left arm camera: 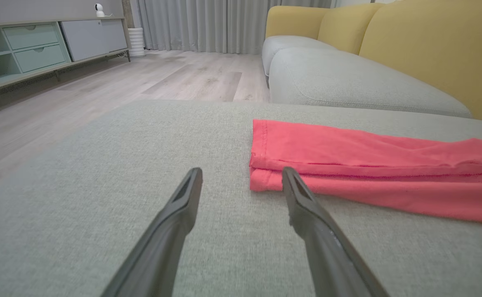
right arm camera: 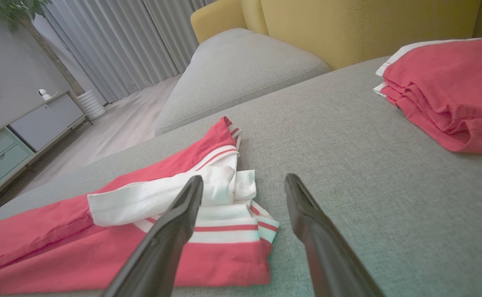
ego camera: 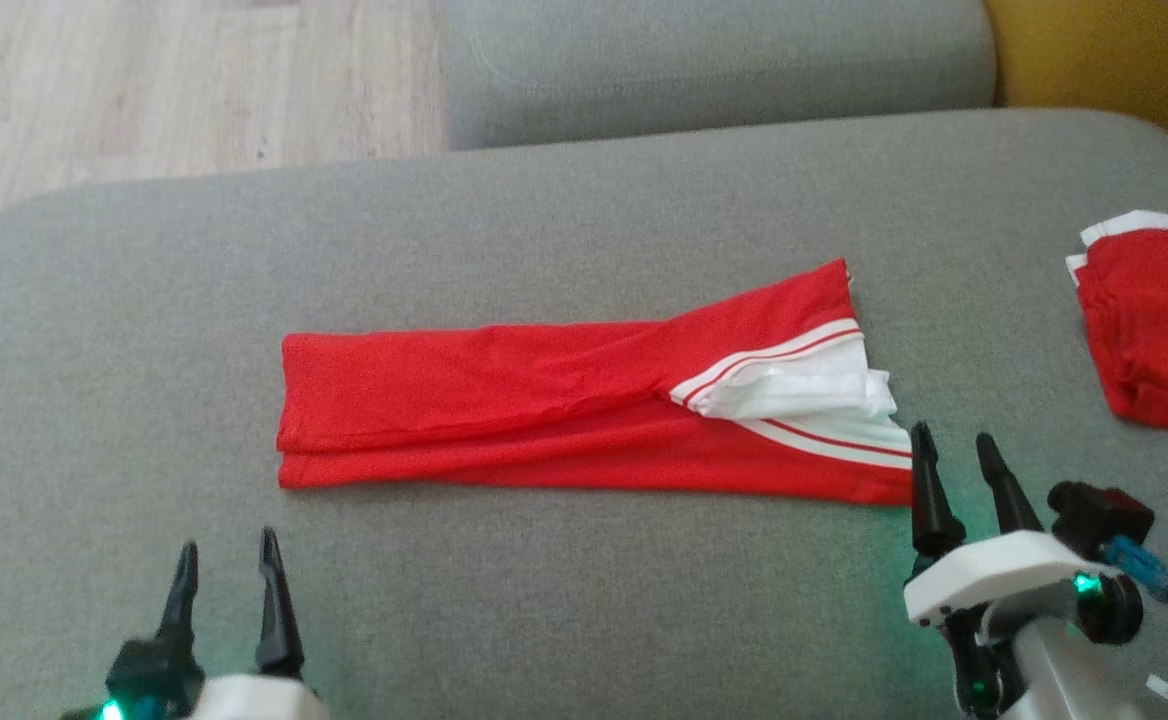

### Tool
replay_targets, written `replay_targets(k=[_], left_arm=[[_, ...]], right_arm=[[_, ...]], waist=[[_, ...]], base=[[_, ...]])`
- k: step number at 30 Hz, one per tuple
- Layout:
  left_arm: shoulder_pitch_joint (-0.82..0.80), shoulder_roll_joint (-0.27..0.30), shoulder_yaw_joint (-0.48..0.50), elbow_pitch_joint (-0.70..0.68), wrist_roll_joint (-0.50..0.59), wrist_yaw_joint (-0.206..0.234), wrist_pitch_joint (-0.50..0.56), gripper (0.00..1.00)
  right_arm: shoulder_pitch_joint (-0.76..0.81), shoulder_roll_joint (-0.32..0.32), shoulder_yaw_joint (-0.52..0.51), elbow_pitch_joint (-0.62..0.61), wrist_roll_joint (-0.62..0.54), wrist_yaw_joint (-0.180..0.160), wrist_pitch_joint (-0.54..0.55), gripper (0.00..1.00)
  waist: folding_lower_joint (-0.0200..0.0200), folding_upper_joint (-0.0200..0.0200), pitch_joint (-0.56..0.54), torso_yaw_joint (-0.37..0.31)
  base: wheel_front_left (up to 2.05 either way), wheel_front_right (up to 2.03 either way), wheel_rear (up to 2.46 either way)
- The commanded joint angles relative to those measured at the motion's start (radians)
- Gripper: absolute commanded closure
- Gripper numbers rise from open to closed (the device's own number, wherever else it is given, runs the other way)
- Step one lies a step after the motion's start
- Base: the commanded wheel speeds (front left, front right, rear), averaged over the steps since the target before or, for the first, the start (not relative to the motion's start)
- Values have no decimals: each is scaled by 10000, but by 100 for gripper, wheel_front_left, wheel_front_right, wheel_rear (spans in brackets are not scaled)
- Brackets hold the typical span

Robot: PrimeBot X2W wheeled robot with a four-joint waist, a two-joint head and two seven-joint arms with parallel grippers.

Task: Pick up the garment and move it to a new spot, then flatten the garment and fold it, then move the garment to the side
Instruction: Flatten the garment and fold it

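Note:
The red garment (ego camera: 564, 405) lies folded into a long narrow strip across the grey cushion (ego camera: 544, 600), with its white striped waistband bunched at the right end (right arm camera: 208, 198). Its hemmed left end (left arm camera: 265, 165) lies just beyond the tip of one finger of my left gripper (left arm camera: 242, 175). My left gripper (ego camera: 227, 548) is open near the front edge, a little short of that end, holding nothing. My right gripper (ego camera: 956, 438) is open at the garment's near right corner, its jaws apart with nothing between them (right arm camera: 244, 179).
A second folded red and white garment (ego camera: 1159, 320) lies at the cushion's right edge. Behind are another grey seat cushion (ego camera: 714, 65) and a yellow sofa back (right arm camera: 348, 29). Wooden floor (ego camera: 144, 80) lies to the back left, with a low cabinet (left arm camera: 38, 45) beyond.

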Motion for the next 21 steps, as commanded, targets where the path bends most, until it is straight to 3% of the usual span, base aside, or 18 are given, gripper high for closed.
replay_targets(k=[1, 14, 21], left_arm=[[-132, 36, 355, -434, 45, -46, -53, 0], [-87, -42, 14, -705, -33, -217, -53, 0], [-539, -43, -614, -526, -324, -202, -53, 0]], right_arm=[[-219, 91, 184, -228, -107, 33, -119, 0], [-1197, 114, 222, 379, -409, 33, -109, 0], [-2857, 115, -613, 2132, -1385, 33, 515, 0]], waist=[[2, -1, -164, 57], [2, -1, 238, 352], [2, -1, 922, 666]], base=[[0, 0, 0], [0, 0, 0], [0, 0, 0]])
